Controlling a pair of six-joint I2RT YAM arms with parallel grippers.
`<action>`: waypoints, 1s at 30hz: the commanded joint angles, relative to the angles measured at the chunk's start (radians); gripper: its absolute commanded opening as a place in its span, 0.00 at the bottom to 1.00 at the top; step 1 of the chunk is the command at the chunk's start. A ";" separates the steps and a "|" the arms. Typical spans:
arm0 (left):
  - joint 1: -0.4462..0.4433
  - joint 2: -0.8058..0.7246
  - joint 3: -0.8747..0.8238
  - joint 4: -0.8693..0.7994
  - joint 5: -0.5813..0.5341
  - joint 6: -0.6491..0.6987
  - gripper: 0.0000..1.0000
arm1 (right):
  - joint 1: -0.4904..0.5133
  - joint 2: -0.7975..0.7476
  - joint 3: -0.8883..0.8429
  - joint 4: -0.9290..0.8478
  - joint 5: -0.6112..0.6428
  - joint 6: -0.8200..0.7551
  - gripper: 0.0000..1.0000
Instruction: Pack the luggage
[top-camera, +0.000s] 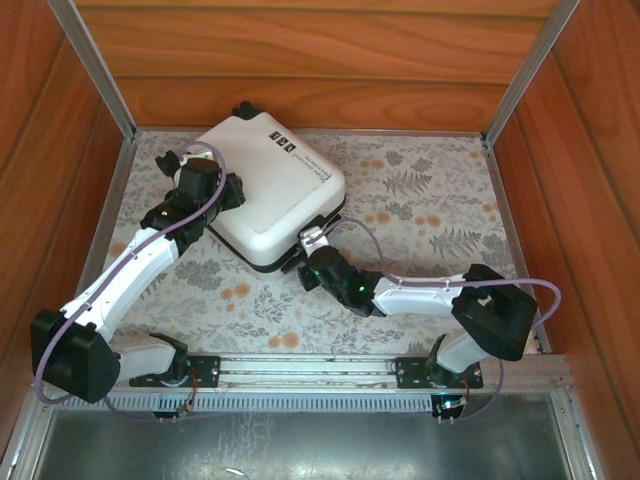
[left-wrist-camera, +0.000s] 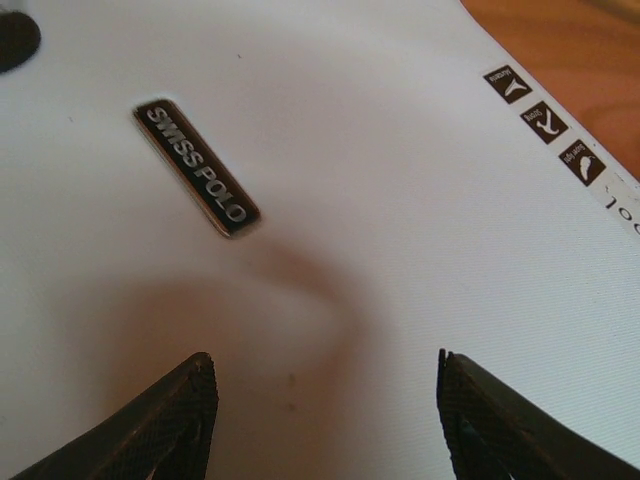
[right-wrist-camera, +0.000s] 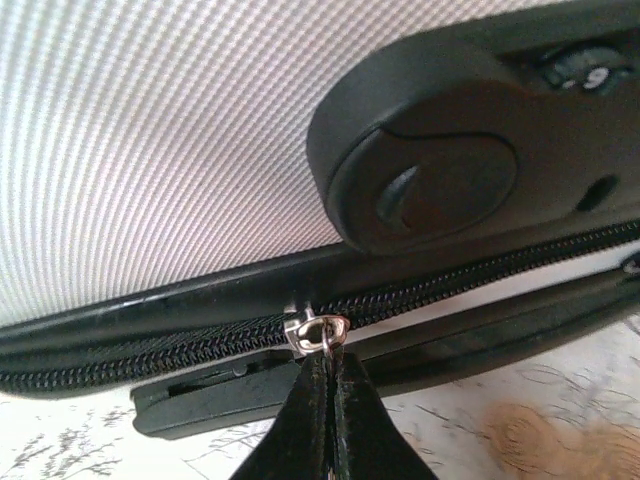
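Note:
The luggage (top-camera: 272, 188), a small white hard-shell suitcase, lies flat and closed at the back left of the table. Its shell (left-wrist-camera: 380, 200) carries a dark SWISS POLO badge (left-wrist-camera: 196, 167) and small dark labels (left-wrist-camera: 545, 122). My left gripper (top-camera: 212, 185) rests over the lid's left side, open (left-wrist-camera: 325, 400), its fingers spread above the white shell. My right gripper (top-camera: 308, 246) is at the case's near corner, shut (right-wrist-camera: 327, 365) on the silver zipper pull (right-wrist-camera: 318, 333). The black zipper (right-wrist-camera: 150, 350) looks closed to the left of the slider, parted to its right, below a black handle fitting.
The table has a floral cloth (top-camera: 420, 210) with open room to the right of the case. Wooden walls (top-camera: 320, 60) and aluminium posts (top-camera: 95, 70) ring the workspace. A metal rail (top-camera: 300, 370) runs along the near edge between the arm bases.

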 joint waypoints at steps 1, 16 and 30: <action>0.018 0.080 -0.065 -0.225 -0.005 -0.033 0.63 | -0.047 -0.046 -0.024 -0.022 0.042 0.040 0.00; 0.019 0.203 -0.057 -0.225 0.012 -0.024 0.63 | -0.050 0.007 -0.202 0.472 -0.062 -0.122 0.00; 0.027 0.246 -0.076 -0.225 0.010 -0.020 0.62 | -0.114 -0.043 -0.131 0.216 0.030 -0.006 0.00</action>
